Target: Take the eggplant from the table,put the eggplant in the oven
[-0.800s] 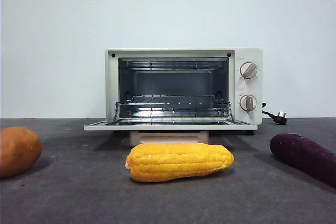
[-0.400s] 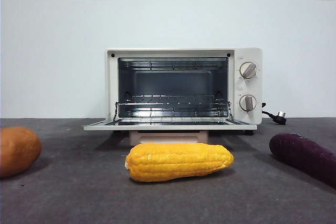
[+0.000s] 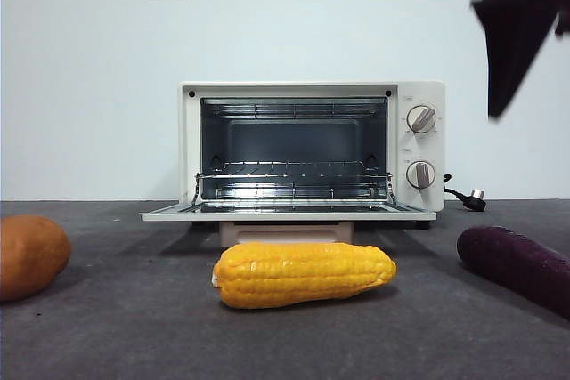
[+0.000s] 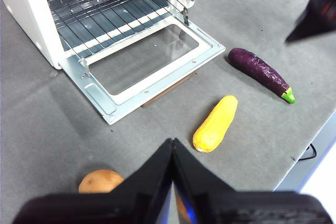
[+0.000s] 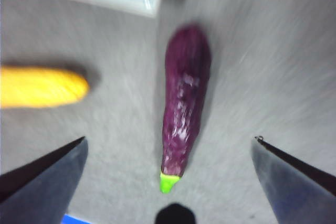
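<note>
No readable brand on the one oven (image 3: 312,149). One eggplant (image 5: 185,103) lying on the table (image 3: 134,327), right of one corn (image 3: 305,274); one potato (image 3: 31,255). Right tool (image 5: 168,150) spread wide above eggplant; left tool (image 4: 172,145) pressed together.

eggplant (image 4: 260,71): looking wrinkled, shiny purple | corn (image 3: 305,274): looking bumpy | oven (image 3: 312,149): shining metal rack, smooth cream shell | table (image 3: 134,327): looking dull, speckled grey

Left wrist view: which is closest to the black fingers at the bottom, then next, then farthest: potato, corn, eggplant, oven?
Measured from the left gripper:
1. Potato, right beside the fingers.
2. Corn, a little further out on the table.
3. Oven, then eggplant farthest.
</note>
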Robot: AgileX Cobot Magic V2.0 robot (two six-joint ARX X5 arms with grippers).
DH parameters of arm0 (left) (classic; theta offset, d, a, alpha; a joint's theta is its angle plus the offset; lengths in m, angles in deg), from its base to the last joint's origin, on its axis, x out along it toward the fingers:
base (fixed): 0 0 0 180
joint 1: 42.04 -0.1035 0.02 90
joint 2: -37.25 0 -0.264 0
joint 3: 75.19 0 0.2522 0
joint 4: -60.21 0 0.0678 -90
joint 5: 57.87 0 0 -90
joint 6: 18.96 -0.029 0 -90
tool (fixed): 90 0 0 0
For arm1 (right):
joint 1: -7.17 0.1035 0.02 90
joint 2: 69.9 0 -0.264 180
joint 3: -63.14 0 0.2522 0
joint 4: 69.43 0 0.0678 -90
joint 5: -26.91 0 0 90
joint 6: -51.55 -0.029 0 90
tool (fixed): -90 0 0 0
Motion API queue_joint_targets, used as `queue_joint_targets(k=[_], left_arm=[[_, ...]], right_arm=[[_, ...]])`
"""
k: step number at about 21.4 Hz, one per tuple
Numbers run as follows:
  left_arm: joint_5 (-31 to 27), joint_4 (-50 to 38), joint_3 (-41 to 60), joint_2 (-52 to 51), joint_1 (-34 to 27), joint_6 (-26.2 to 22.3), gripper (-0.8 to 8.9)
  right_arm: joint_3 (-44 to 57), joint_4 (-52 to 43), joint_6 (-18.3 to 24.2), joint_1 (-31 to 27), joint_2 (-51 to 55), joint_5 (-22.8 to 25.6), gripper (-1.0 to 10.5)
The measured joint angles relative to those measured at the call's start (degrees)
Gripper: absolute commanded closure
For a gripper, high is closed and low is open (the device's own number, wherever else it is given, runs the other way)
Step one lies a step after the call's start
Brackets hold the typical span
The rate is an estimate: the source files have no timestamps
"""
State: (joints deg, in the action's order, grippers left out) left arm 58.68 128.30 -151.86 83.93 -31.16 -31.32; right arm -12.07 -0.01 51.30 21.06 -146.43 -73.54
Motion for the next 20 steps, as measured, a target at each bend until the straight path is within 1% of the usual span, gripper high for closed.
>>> queue_joint_targets(k=[1,4,6,9,11,13,14,16,18,20], left_arm=[[0.0,0.0,0.0,0.0,0.0,0.0,8.19],[0.0,-0.9,0.0,0.1,0.0,0.1,8.19],[0.0,-1.0,0.0,0.1,0.0,0.4,8.19],[0.0,-1.1,0.0,0.1,0.0,0.4,8.19],[0.0,-1.0,0.0,0.1,0.0,0.4,8.19],[0.0,-1.1,0.0,0.1,0.0,0.4,8.19],[0.0,-1.0,0.0,0.1,0.0,0.4,8.19],[0.0,-1.0,0.0,0.1,0.0,0.4,8.19],[0.0,-1.0,0.0,0.1,0.0,0.4,8.19],[0.0,-1.0,0.0,0.1,0.0,0.5,8.19]], right_arm=[[1.7,-0.7,-0.2,0.5,-0.7,0.0,3.3],[6.4,-4.4,-1.2,3.5,-1.9,0.1,4.1],[8.8,-7.3,-2.6,5.8,-1.9,1.4,4.1],[11.6,-8.5,-4.6,7.8,-1.9,3.9,4.1],[13.7,-8.7,-5.7,8.2,-1.9,5.2,4.1],[15.1,-9.6,-6.7,8.2,-1.9,5.6,4.2],[15.9,-10.3,-7.4,8.2,-1.9,6.0,4.3],[17.4,-11.1,-8.2,8.2,-1.9,6.2,5.7],[18.2,-12.3,-9.0,8.2,-1.9,6.2,6.2],[18.4,-13.7,-9.7,8.2,-1.9,7.1,7.3]])
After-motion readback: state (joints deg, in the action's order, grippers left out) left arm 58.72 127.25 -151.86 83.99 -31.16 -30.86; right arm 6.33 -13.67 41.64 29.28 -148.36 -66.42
